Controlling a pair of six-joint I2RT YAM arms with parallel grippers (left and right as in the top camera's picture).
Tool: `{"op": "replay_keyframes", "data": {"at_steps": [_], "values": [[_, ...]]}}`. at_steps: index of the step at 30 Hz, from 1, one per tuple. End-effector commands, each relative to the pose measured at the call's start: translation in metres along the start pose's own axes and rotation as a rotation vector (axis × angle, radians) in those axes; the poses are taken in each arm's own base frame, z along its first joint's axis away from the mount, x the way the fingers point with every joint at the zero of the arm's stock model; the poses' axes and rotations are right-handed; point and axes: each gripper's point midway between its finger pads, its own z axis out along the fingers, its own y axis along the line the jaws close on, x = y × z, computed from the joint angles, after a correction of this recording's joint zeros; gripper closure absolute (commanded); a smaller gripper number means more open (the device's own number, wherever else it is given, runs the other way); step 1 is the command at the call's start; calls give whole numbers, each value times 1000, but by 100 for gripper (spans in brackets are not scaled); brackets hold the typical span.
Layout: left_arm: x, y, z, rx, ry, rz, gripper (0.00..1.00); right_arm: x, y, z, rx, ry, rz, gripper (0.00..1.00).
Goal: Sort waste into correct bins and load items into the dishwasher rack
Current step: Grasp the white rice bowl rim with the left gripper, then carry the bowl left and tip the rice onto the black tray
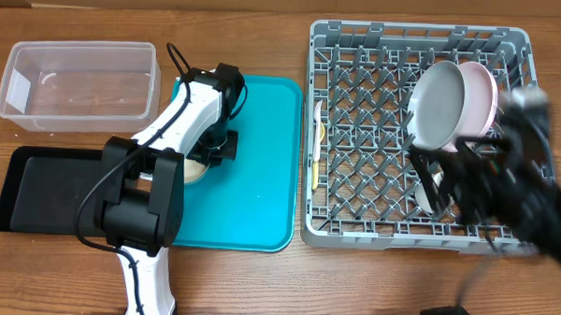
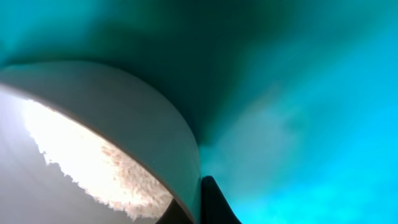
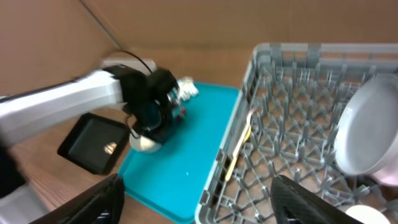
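The teal serving tray [image 1: 260, 204] is laid in the middle of the desk, with the dishwasher rack [image 1: 353, 237] just beside its right edge. The small white bowl [image 1: 196, 173] is set on the tray near its left edge, and loose white rice grains [image 2: 93, 155] are seen heaped inside it. The left pincer [image 1: 213, 148] is lowered onto the bowl and is closed on its rim. In the left wrist view the bowl's wall is caught against a dark fingertip [image 2: 210, 198], with the tray close beneath. A crumpled white wad [image 3: 186, 89] is seen on the tray's far edge, just behind the left pincer; what it is cannot be told.

The right pincer [image 3: 198, 183] is held open high above the rack, its jaws spread wide with nothing between them. In the overhead view this arm is blurred.

In the rack's far right part the round grey plate [image 1: 439, 105] is stood on edge among the pegs, and the pale pinkish-white plate [image 1: 484, 90] is stood directly behind it. The slim pale-yellow utensil [image 1: 316, 145] is laid along the rack's left edge.

The clear plastic tub [image 1: 78, 52] is placed at the desk's far left corner. The black tray [image 1: 45, 191] is laid just in front of it, by the left edge.
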Motion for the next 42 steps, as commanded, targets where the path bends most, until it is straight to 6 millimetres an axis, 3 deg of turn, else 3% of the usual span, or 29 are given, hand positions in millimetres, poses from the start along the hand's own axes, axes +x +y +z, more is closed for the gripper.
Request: {"op": "replay_keyframes", "data": {"at_steps": [1,2,4,5,9,13,17,22,27,30,35,42], "values": [[6,16,-29,-37,-29,-117,96,-2,11,-23,-15,-70,-30,19],[8,18,-37,-32,-40,-128,96,-1,12,-24,-15,-72,-31,19],[21,23,-75,13,-107,-196,96,0,11,-23,-13,-62,-26,19],[25,25,-84,26,-125,-205,96,0,10,-22,-13,-57,-24,19],[65,50,-139,52,-221,-316,96,1,8,-18,-11,-43,-19,19],[90,84,-174,95,-339,-369,96,1,8,-18,-11,-44,-19,19],[104,119,-188,232,-395,-416,96,1,8,-18,-11,-43,-18,19],[94,146,-186,504,-444,-493,96,5,8,-18,-9,-30,-13,19],[105,203,-147,549,-455,-683,96,6,8,-18,-8,-23,-10,20],[109,214,-118,683,-465,-787,96,4,8,-18,-9,-34,-14,20],[111,228,-79,743,-516,-865,96,4,8,-18,-9,-34,-15,19],[103,252,-54,753,-698,-873,96,4,8,-18,-8,-31,-14,19]]}}
